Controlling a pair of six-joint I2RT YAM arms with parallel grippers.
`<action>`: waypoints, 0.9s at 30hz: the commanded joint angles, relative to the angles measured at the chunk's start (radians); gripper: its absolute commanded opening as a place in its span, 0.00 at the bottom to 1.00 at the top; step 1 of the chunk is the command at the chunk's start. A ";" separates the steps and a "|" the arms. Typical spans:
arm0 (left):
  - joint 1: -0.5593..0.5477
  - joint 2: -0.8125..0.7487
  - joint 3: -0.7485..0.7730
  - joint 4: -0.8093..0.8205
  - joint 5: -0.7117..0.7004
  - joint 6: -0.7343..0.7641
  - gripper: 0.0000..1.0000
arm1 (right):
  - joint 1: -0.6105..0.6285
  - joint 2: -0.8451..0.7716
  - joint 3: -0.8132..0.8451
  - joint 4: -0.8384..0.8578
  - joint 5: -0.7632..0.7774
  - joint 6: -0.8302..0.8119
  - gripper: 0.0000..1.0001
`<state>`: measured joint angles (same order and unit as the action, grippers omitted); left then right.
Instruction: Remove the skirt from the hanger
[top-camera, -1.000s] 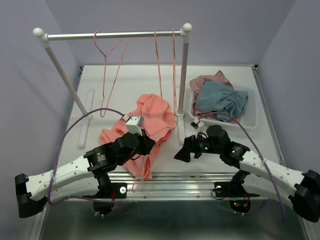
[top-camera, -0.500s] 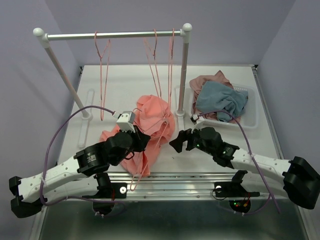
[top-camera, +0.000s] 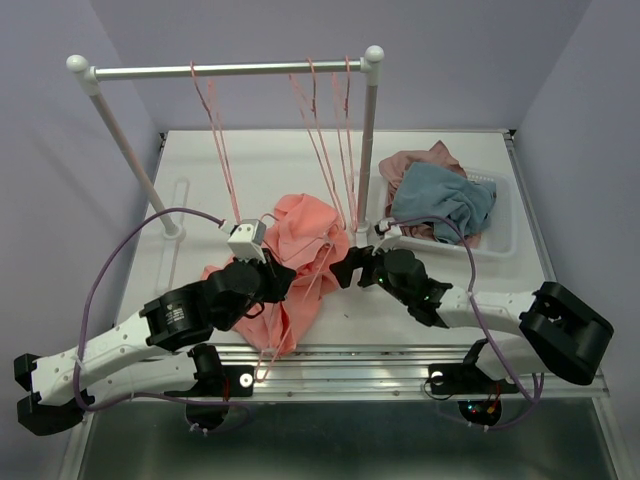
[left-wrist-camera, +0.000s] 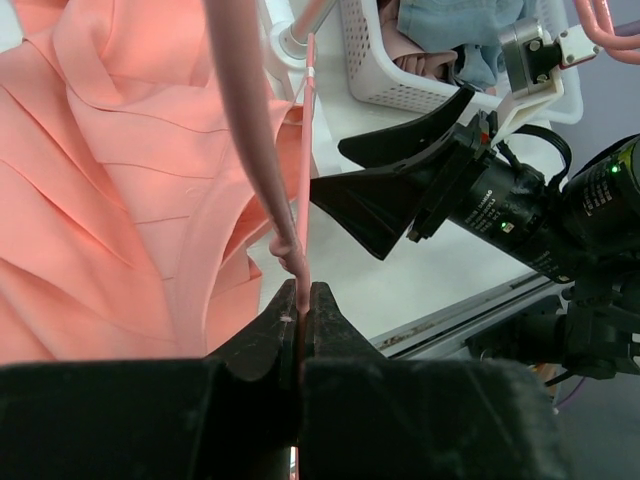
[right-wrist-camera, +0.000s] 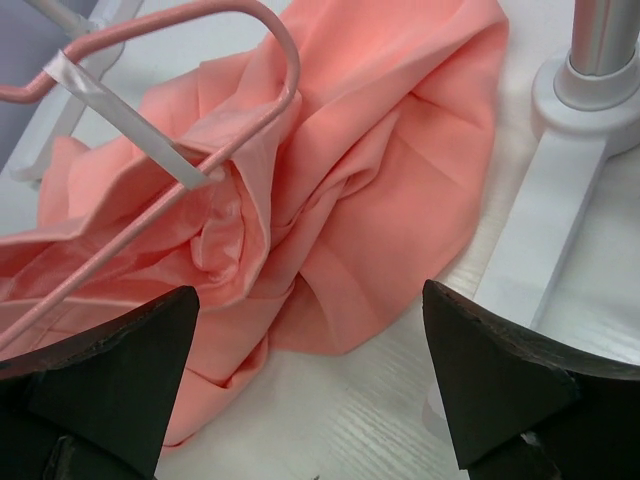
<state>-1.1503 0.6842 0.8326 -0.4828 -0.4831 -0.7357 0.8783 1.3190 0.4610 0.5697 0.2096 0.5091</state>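
Observation:
The salmon-coral pleated skirt (top-camera: 300, 235) lies bunched on the table in front of the rack. A pink wire hanger (right-wrist-camera: 285, 55) is still threaded into its folds, with a white strip on it. My left gripper (top-camera: 282, 284) sits over the skirt's near side. In the left wrist view it (left-wrist-camera: 303, 292) is shut on the hanger (left-wrist-camera: 252, 130), with the skirt (left-wrist-camera: 110, 170) to the left. My right gripper (top-camera: 342, 272) is open and empty just right of the skirt. In the right wrist view its jaws (right-wrist-camera: 310, 320) stand wide apart, facing the skirt (right-wrist-camera: 370, 170).
A white clothes rack (top-camera: 230, 70) spans the back with several pink wire hangers on it; its right post (top-camera: 368, 140) and base (right-wrist-camera: 590, 70) stand close to my right gripper. A white basket (top-camera: 505, 235) at the right holds a mauve garment (top-camera: 420, 165) and a grey-blue one (top-camera: 440, 200).
My right gripper has moved left, up to the skirt's edge. My left gripper has shifted slightly forward with the hanger. The hangers on the rail have swung.

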 joint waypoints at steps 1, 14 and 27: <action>-0.005 -0.014 0.039 0.023 -0.028 0.001 0.00 | 0.007 0.011 0.050 0.145 0.033 0.013 0.98; -0.008 -0.034 0.037 0.024 -0.020 0.002 0.00 | 0.007 0.135 0.091 0.246 -0.019 0.012 0.76; -0.006 -0.084 -0.023 0.019 0.000 -0.027 0.00 | 0.007 0.210 0.107 0.328 -0.039 0.008 0.26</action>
<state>-1.1511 0.6167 0.8242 -0.4965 -0.4850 -0.7406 0.8783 1.5196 0.5350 0.7830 0.1627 0.5213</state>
